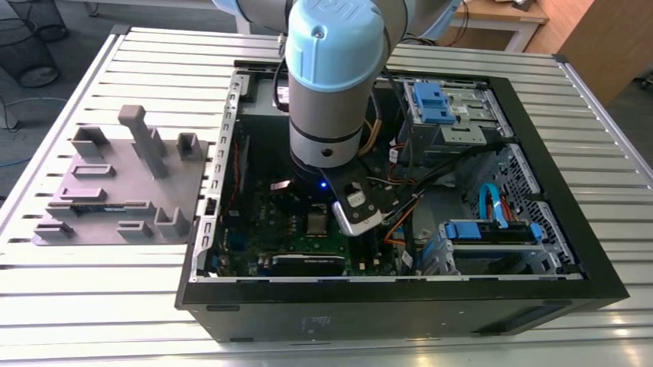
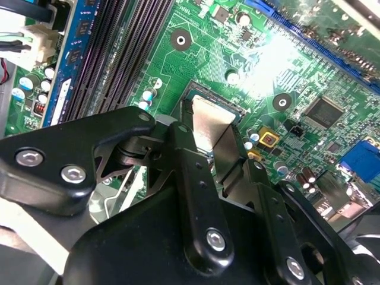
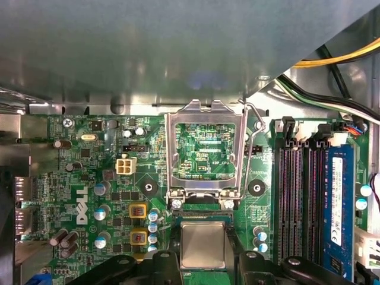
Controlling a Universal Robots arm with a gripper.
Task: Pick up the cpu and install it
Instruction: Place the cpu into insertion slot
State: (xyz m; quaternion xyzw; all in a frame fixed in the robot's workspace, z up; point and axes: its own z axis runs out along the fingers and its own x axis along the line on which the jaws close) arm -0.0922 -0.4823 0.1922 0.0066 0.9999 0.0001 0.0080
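We hold the cpu at the open socket: our hand [image 3: 203, 254], the cpu [image 3: 203, 237], the socket [image 3: 202, 212].

Our hand is clamped on the chip, one finger at each side, so pick-up looks done. The chip lies in or just over the socket; we cannot tell whether it is seated. Just beyond the hand the retention frame [image 3: 172, 155] stands open, not yet closed. The motherboard [image 3: 113, 178] around it carries white print, which we leave unread.
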